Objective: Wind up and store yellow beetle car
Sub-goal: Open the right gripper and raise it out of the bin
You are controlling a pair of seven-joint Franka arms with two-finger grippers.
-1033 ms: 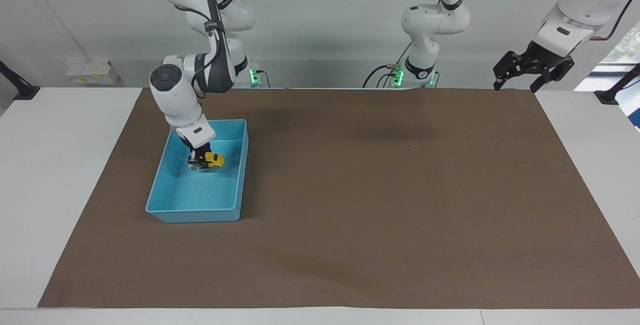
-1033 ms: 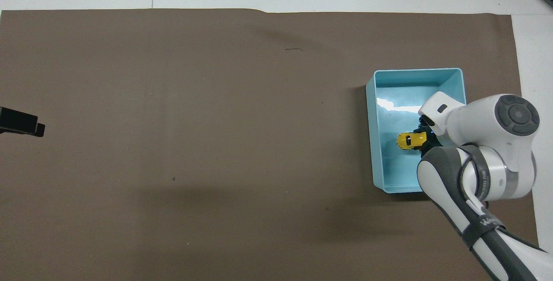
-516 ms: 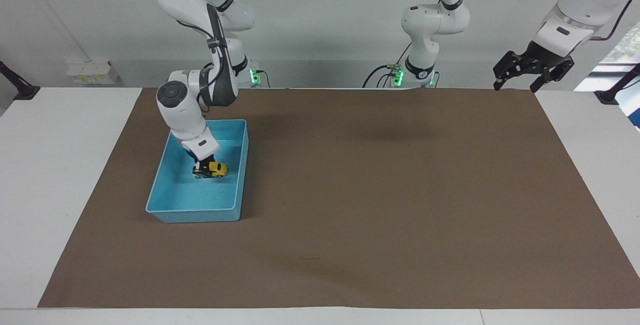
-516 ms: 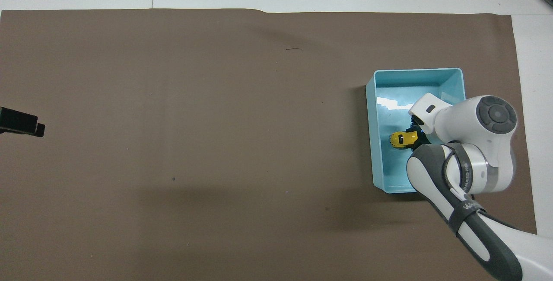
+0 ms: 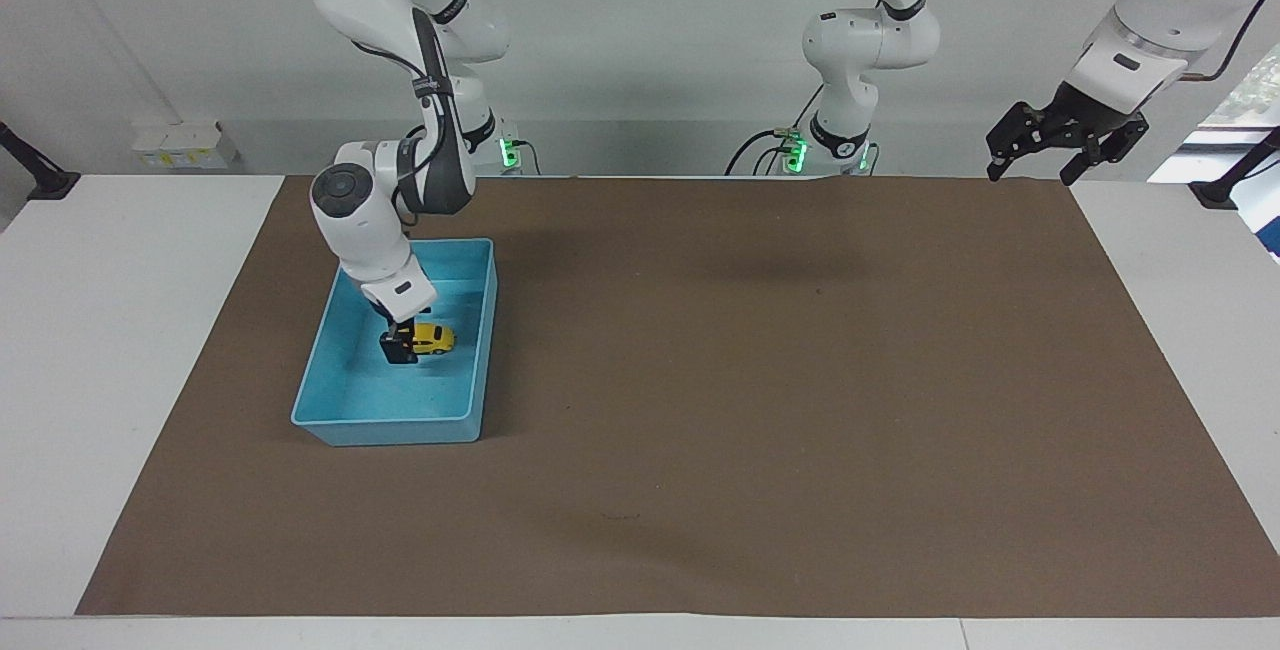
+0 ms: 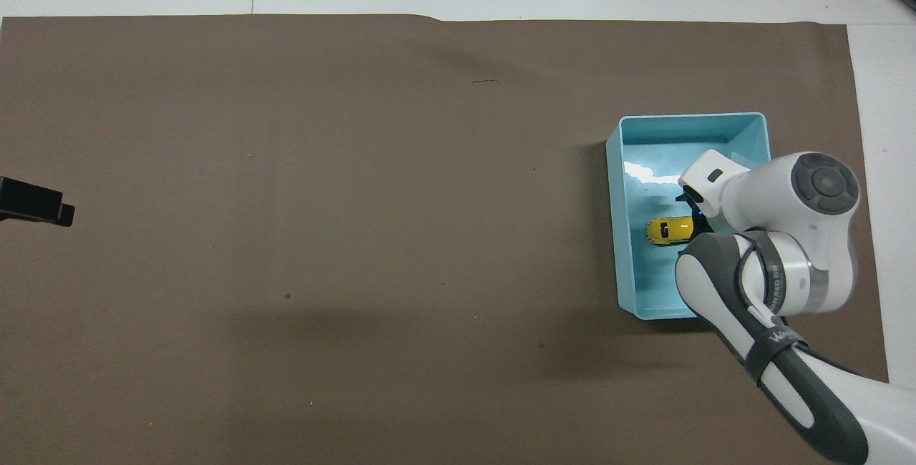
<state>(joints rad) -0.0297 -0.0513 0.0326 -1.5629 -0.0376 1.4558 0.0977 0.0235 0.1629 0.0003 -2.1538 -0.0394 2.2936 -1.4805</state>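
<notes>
White table (image 5: 120,350); brown mat (image 5: 760,410) on it; blue bin (image 5: 330,410) on mat.

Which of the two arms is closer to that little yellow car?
The right. Its tool is down in the blue bin at the yellow beetle car; the left tool waits at the table's other end.

- White table (image 5: 120,350) carries a brown mat (image 5: 760,390) over most of its top
- Plain pale wall (image 5: 650,30) at the robots' end
- Small white box (image 5: 180,145) mounted low on that wall
</notes>
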